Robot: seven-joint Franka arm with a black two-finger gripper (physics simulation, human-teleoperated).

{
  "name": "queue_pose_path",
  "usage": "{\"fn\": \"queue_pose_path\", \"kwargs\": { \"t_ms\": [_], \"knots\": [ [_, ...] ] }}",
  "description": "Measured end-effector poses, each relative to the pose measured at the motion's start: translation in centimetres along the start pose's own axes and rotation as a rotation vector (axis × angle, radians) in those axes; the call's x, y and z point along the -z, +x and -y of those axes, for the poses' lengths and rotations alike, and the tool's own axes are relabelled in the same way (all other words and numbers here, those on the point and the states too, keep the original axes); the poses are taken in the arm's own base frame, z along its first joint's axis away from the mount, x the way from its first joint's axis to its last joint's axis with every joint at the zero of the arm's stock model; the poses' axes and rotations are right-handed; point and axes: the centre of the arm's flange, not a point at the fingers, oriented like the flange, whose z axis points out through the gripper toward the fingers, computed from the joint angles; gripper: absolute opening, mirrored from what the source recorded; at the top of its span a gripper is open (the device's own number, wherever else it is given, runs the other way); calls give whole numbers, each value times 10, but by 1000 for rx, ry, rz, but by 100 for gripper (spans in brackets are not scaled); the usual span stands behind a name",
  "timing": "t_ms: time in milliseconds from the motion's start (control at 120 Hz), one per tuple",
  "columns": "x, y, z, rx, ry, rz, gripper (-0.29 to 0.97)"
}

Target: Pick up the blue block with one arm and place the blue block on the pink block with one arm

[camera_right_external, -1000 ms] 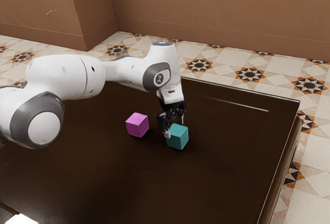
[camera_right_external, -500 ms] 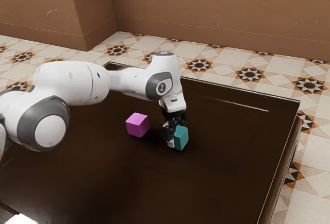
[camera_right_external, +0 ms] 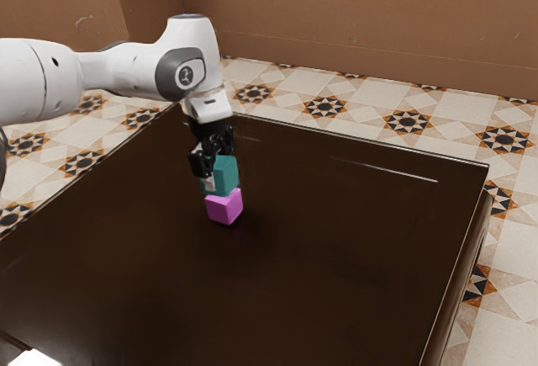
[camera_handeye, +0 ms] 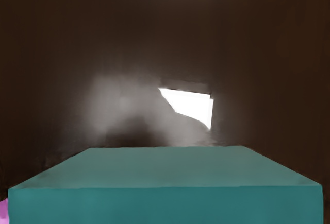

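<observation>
Just under the hand, the blue block [camera_handeye: 165, 188] showed a smooth, matte teal top with crisp straight edges, and a sliver of the pink block [camera_handeye: 3, 211] peeked out beneath one corner. The black gripper [camera_right_external: 212, 172] clasped the blue block [camera_right_external: 225, 174] from two sides, holding it squarely over the pink block [camera_right_external: 224, 207] and apparently touching it. Around them spread the glossy dark table [camera_right_external: 336, 248]. Beyond lay star-patterned floor tiles [camera_right_external: 403, 118] and a brown wall [camera_right_external: 353, 4].

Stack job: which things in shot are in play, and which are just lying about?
In play:
gripper, shut on the blue block
pink block, directly under the blue block

Just there:
table
tiled floor
wall
</observation>
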Motion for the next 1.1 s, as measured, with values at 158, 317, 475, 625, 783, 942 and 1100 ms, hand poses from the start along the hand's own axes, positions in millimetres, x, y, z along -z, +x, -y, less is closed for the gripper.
{"fn": "queue_pose_path", "kwargs": {
  "t_ms": [158,317,475,625,783,942,1100],
  "knots": [
    [-12,-24,19,-6,-23,26,38],
    [-18,-27,33,-62,-22,66,37],
    [-26,-29,58,-100,-8,66,37],
    [-52,-34,69,-124,-39,63,36],
    [-51,-33,73,-151,-30,60,35],
    [-41,-36,82,-167,-1,52,37],
    [-51,-42,87,-176,-11,48,35]
  ]
}}
